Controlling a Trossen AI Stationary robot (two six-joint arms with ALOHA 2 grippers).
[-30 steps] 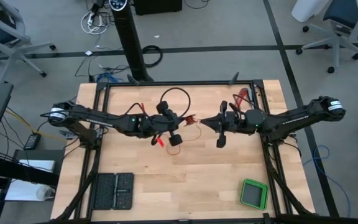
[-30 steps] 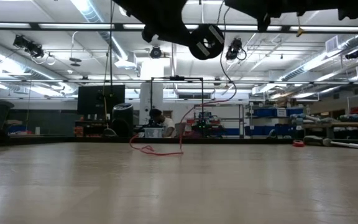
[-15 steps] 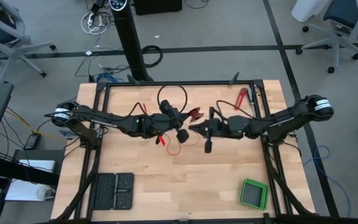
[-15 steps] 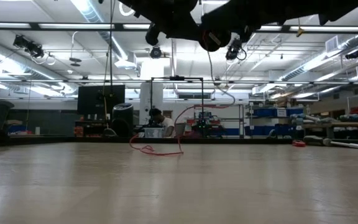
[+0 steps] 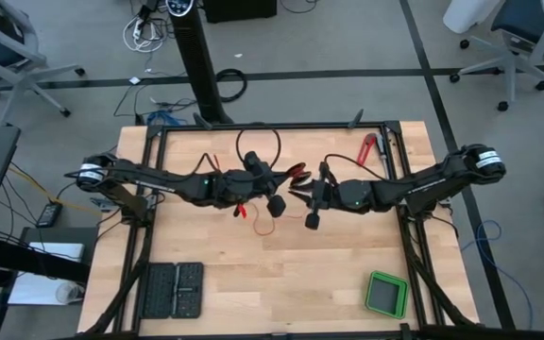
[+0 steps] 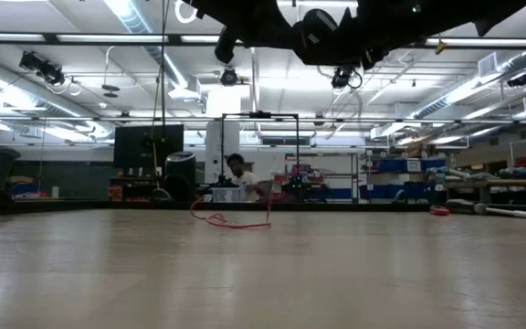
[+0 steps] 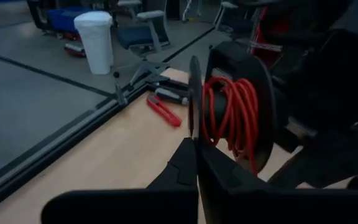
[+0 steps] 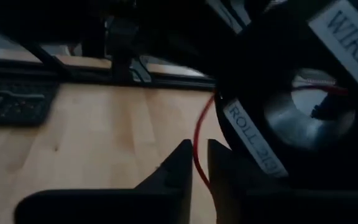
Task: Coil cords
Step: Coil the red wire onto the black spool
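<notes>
Since a second ago the right gripper [image 5: 294, 195] has slid in toward the left gripper [image 5: 253, 194] above mid-table. The left wrist view shows the red wire [image 7: 232, 115] wound on a black spool [image 7: 244, 93], with the left fingers clenched edge to edge. The right wrist view shows the right fingers [image 8: 178, 163] slightly parted, a strand running between them, gripped or not I cannot tell.

Worktop [image 5: 281, 274]: pale wood, matt, visible grain. Wire [image 7: 232, 118]: glossy red plastic sheath. Spool [image 8: 291, 118]: black plastic, metallic hub.
</notes>
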